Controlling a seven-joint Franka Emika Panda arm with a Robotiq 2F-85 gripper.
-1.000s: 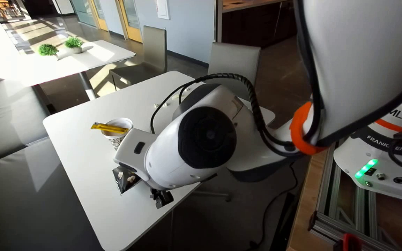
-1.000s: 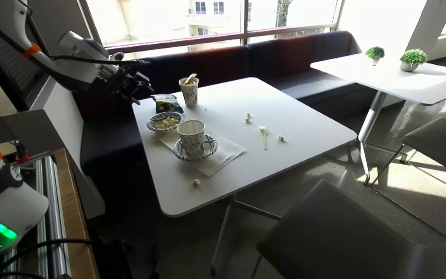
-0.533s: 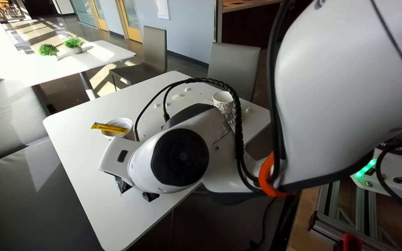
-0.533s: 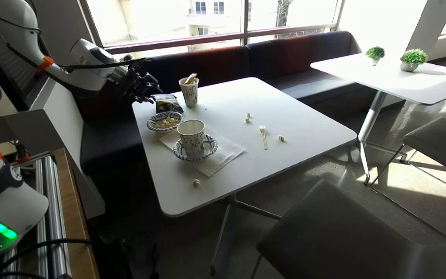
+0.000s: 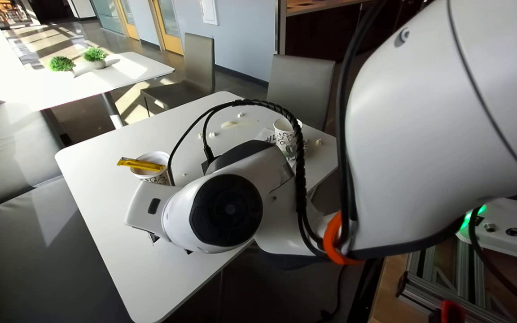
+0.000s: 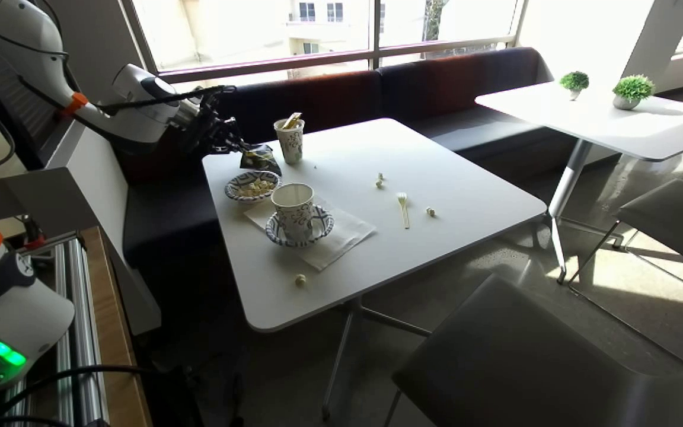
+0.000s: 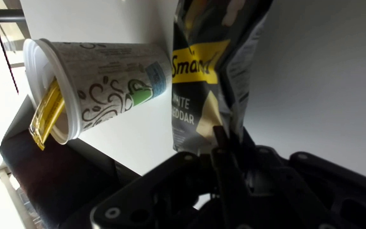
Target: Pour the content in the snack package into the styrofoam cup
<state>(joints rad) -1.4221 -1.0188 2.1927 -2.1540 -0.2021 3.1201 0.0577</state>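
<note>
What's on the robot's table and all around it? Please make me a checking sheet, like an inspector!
Surface: white table; wet spills: nothing seen.
Job's things: snack package, pinched; styrofoam cup, upright in a patterned bowl.
Clutter: loose popcorn, fork, napkin, popcorn bowl, other cup holding a yellow packet.
Gripper: shut on the snack package.
Cables: black cable loops along the arm.
Surroundings: bench, chairs, second table with plants.

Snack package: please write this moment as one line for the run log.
gripper: shut on white cheddar snack package; package lift: cannot tell; styrofoam cup: upright, apart from package; pour: none under way
</note>
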